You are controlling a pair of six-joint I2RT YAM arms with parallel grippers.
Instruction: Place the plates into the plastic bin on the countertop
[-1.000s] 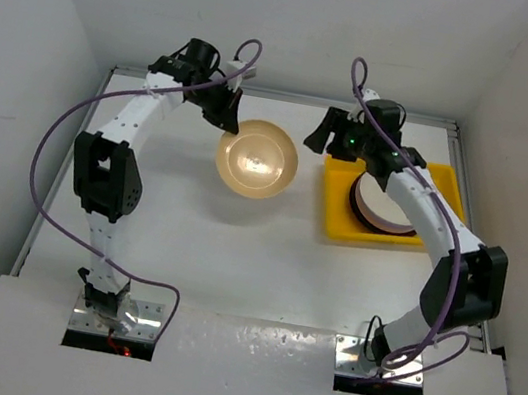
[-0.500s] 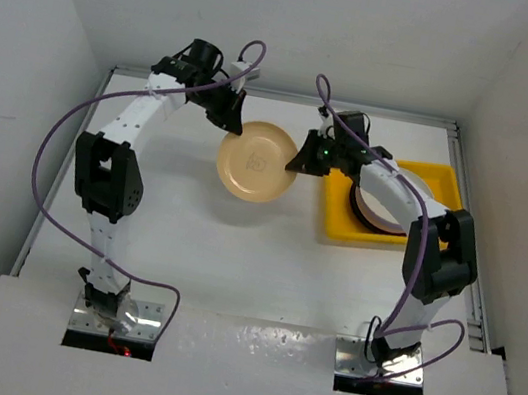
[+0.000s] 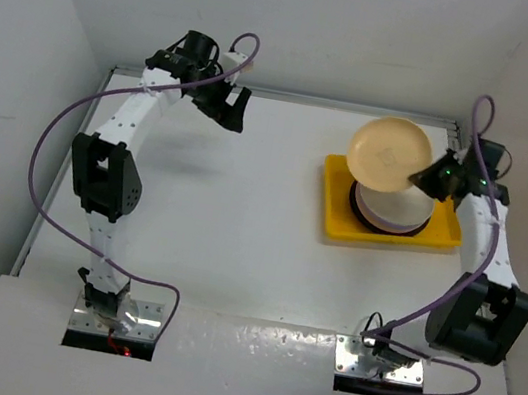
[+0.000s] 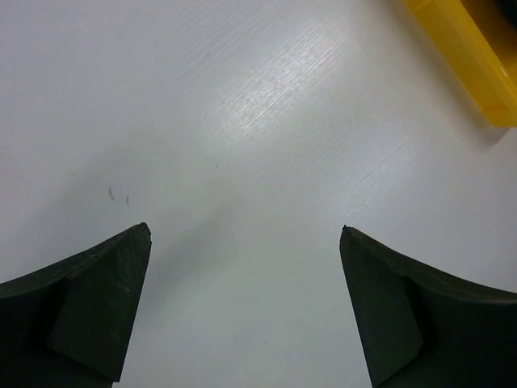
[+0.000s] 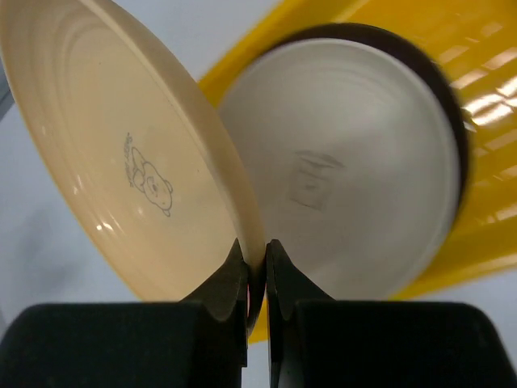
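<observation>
A peach plate [image 3: 387,153] [image 5: 129,162] hangs tilted in the air above the yellow plastic bin [image 3: 336,220] [image 5: 477,242]. My right gripper [image 3: 428,177] [image 5: 256,257] is shut on its rim. Inside the bin lies a stack of plates [image 3: 393,211], the top one whitish, with a dark one lower down. My left gripper [image 3: 230,109] [image 4: 245,234] is open over the bare white countertop [image 3: 238,234] at the back left, with nothing between its fingers. A corner of the bin [image 4: 472,56] shows in the left wrist view.
White walls close the countertop at the back and on both sides. The arm bases stand at the near edge. Purple cables loop from both arms.
The peach plate passed from my left gripper to my right one. The right arm carried it right, over the bin. My left gripper opened and drew back slightly.
</observation>
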